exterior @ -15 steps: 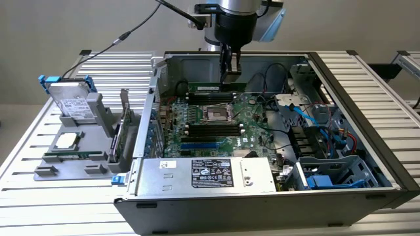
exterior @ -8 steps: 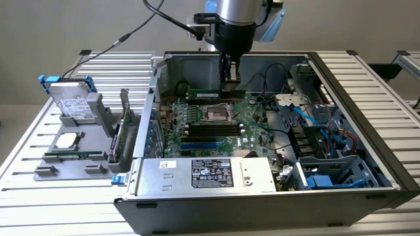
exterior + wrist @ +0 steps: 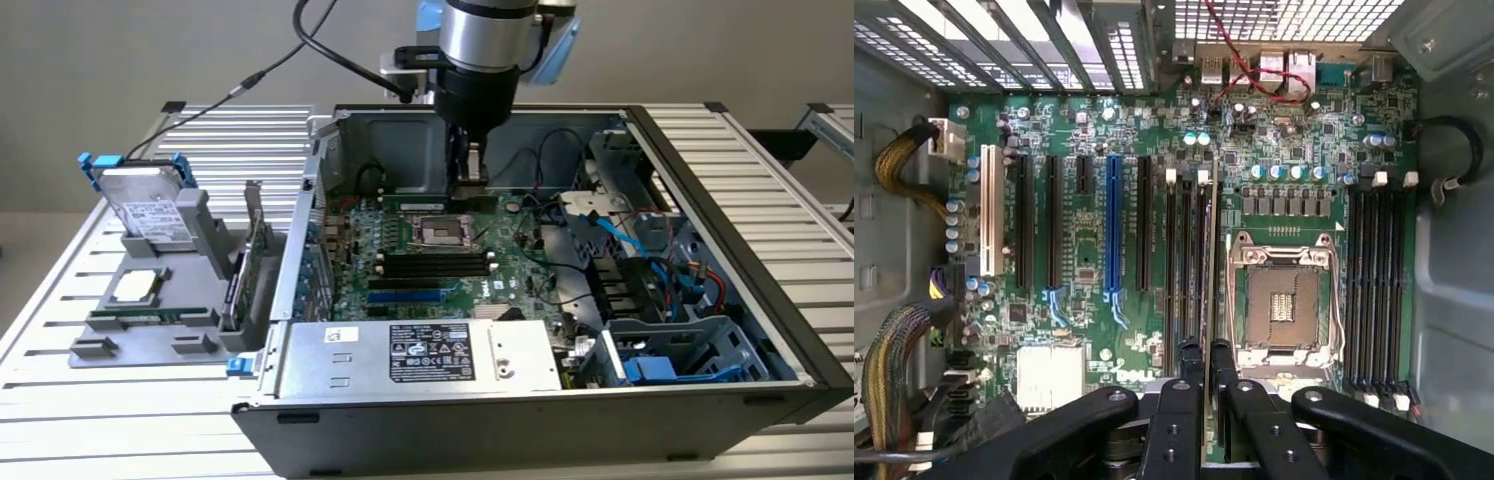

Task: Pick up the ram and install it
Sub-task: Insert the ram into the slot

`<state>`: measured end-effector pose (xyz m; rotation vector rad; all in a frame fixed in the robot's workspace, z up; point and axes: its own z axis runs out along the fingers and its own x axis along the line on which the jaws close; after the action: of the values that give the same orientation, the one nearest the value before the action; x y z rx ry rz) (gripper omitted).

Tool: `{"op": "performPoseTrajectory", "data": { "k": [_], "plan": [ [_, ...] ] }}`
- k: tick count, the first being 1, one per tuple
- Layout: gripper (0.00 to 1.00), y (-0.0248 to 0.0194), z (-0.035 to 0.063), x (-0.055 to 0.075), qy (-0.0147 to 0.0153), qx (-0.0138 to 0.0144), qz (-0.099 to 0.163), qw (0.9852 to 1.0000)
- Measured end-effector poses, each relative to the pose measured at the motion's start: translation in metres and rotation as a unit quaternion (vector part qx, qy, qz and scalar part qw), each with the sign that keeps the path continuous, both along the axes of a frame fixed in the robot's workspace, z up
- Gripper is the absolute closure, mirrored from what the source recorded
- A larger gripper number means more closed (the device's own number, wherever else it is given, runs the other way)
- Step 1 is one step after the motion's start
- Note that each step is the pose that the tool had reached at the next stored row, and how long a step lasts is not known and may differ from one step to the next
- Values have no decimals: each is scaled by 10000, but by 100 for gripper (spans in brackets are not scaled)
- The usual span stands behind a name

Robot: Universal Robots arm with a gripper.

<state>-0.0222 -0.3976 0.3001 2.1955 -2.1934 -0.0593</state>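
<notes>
Exterior view, upper centre: my gripper [image 3: 1206, 352] clamps the ram [image 3: 1210, 260], long axis parallel to memory slots [image 3: 1179, 260] below.

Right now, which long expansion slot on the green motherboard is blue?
The long blue plastic slot, flanked by black slots; the rest are black, bar one white slot.

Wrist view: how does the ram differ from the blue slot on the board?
Colour: the ram shows a thin, pale edge; the blue slot is bright blue.
Hold: the ram is pinched in the gripper; the blue slot sits fixed on the board, empty.
Place: the ram is beside the processor socket; the blue slot lies among black slots, farther from it.
Both are long, narrow and parallel.
</notes>
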Motion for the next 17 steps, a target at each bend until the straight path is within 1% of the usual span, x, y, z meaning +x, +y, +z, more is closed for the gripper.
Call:
{"op": "performPoseTrajectory", "data": {
  "k": [8, 17],
  "plan": [
    [85, -1, -146, 0, 2, 0, 12, 10000],
    [85, -1, -309, 0, 18, -2, 33, 10000]
  ]
}}
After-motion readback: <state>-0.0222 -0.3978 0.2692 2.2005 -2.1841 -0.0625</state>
